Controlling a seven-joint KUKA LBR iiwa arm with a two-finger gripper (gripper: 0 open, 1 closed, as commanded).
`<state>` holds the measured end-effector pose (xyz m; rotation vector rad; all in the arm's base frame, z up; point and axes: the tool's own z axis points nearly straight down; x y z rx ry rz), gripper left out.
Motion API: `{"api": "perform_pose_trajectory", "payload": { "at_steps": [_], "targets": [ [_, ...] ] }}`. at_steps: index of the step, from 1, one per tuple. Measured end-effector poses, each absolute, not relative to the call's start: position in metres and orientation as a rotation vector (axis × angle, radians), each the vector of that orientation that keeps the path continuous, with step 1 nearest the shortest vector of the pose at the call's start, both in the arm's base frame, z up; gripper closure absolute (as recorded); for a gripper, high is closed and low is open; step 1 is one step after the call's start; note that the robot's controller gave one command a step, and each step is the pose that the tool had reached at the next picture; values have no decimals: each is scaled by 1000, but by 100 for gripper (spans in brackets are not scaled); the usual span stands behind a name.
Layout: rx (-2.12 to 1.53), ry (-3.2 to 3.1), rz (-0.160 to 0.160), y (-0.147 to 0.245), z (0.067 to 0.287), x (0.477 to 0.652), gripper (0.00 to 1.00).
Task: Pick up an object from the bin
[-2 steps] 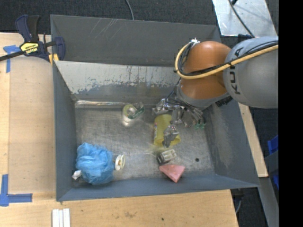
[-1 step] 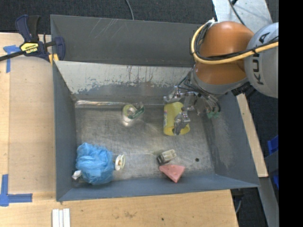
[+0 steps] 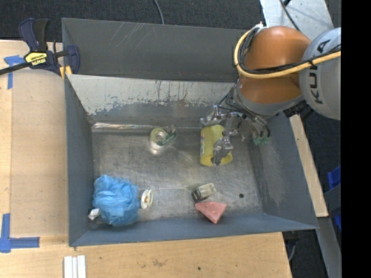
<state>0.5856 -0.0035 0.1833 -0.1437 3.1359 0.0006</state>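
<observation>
The tool (image 3: 223,139) is set upon a yellow object (image 3: 207,146) mid-bin (image 3: 174,51); whether it is clenched cannot be told, and the lift is judged undone.

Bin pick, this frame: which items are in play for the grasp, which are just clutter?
In play: gripper, over the yellow thing, right of middle in the bin.

Lying about: clear roundish thing, blue crumpled wad, small white bit, small dark block, pink wedge.
</observation>
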Motion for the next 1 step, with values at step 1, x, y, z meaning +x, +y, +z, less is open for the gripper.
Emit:
{"api": "perform_pose_trajectory", "payload": {
  "at_steps": [1],
  "targets": [
    [-314,3132,2,-11,207,596,100]
  ]
}}
